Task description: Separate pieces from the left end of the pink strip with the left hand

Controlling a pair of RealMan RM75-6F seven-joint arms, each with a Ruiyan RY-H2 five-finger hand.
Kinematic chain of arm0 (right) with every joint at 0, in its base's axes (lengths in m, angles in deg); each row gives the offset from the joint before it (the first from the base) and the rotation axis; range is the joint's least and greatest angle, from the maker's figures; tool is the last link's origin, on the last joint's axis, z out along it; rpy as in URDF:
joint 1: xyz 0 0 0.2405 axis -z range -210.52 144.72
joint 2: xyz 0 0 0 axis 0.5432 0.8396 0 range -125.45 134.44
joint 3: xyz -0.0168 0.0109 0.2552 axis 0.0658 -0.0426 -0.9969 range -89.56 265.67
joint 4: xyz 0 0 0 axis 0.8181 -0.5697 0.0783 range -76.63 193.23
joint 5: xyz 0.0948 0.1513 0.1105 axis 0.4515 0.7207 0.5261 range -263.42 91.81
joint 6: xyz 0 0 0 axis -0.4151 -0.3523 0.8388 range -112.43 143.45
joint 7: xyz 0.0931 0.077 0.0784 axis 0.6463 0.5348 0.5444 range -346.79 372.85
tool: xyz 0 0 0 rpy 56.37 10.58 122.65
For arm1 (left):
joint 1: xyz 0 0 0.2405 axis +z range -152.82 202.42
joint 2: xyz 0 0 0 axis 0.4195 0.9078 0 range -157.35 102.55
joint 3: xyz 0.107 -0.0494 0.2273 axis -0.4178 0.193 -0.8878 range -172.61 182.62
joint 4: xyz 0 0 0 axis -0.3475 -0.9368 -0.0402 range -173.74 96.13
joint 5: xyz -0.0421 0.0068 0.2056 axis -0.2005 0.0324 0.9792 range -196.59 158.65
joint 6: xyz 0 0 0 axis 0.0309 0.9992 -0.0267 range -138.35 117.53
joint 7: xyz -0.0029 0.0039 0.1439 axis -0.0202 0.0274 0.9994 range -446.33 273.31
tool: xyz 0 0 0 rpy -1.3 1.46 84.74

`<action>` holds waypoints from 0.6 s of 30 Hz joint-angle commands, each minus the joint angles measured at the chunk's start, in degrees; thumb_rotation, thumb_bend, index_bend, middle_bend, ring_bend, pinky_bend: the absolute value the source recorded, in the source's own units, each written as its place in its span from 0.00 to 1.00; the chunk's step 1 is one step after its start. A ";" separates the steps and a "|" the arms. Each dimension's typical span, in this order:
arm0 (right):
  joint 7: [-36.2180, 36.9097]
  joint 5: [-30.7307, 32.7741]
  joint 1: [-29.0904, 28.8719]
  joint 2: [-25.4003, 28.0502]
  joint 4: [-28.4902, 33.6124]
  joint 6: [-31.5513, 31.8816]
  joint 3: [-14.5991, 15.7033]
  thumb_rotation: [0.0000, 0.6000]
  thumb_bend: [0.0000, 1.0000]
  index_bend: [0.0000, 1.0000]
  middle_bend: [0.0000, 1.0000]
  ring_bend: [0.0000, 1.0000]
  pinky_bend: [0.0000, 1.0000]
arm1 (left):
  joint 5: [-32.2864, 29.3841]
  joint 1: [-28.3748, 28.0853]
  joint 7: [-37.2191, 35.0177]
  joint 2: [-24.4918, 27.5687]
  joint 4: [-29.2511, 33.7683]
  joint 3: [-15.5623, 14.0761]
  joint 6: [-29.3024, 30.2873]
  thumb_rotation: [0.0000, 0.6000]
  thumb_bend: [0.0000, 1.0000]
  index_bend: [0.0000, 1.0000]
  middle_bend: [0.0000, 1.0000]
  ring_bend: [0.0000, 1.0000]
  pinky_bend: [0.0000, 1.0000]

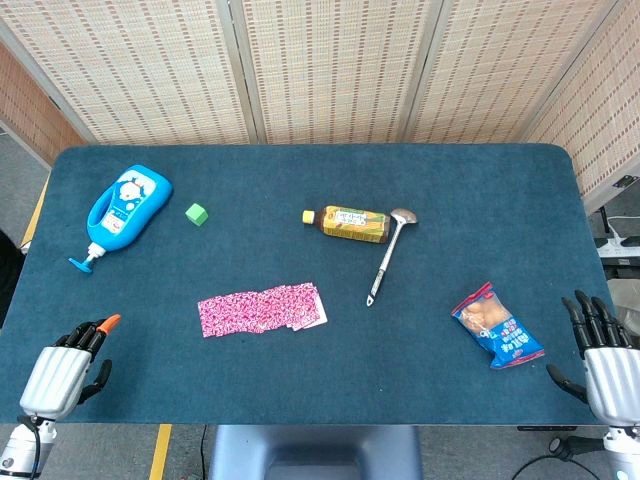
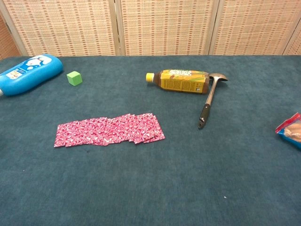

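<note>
The pink strip (image 1: 262, 308) lies flat on the blue table, a row of overlapping patterned cards, also seen in the chest view as the pink strip (image 2: 109, 130). Its left end points toward my left side. My left hand (image 1: 62, 372) hovers at the near left corner, well short of the strip, fingers apart and holding nothing. Over by the near right corner, my right hand (image 1: 603, 355) is empty with its fingers spread. Neither hand shows in the chest view.
A blue bottle (image 1: 122, 212) lies at the far left with a green cube (image 1: 197, 213) beside it. A yellow tea bottle (image 1: 350, 223) and a ladle (image 1: 388, 253) lie at mid-table. A snack bag (image 1: 497, 325) sits near the right hand.
</note>
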 commanded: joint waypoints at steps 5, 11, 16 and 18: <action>-0.55 0.65 -0.55 0.23 0.62 -1.92 0.07 1.00 0.06 0.00 0.00 0.00 0.20 | 0.18 0.19 -0.45 -0.15 -0.52 -0.06 0.35 1.00 0.50 0.11 0.20 0.22 0.46; 2.11 -2.00 -0.86 -0.23 -0.69 -0.96 0.36 1.00 0.06 0.00 0.00 0.00 0.20 | 1.11 -0.01 -0.54 -0.58 -1.15 -0.24 0.40 1.00 0.51 0.01 0.21 0.22 0.46; 6.51 -4.71 0.43 1.34 -0.94 2.30 1.24 1.00 0.06 0.00 0.00 0.00 0.20 | 0.87 -0.49 0.04 -0.93 -1.29 -0.48 -0.97 1.00 0.52 0.00 0.32 0.31 0.47; 8.04 -5.56 1.04 1.63 -1.30 3.97 1.35 1.00 0.06 0.00 0.00 0.00 0.20 | 0.90 -0.68 0.47 -0.97 -1.02 -0.60 -1.44 1.00 0.54 0.00 0.40 0.37 0.47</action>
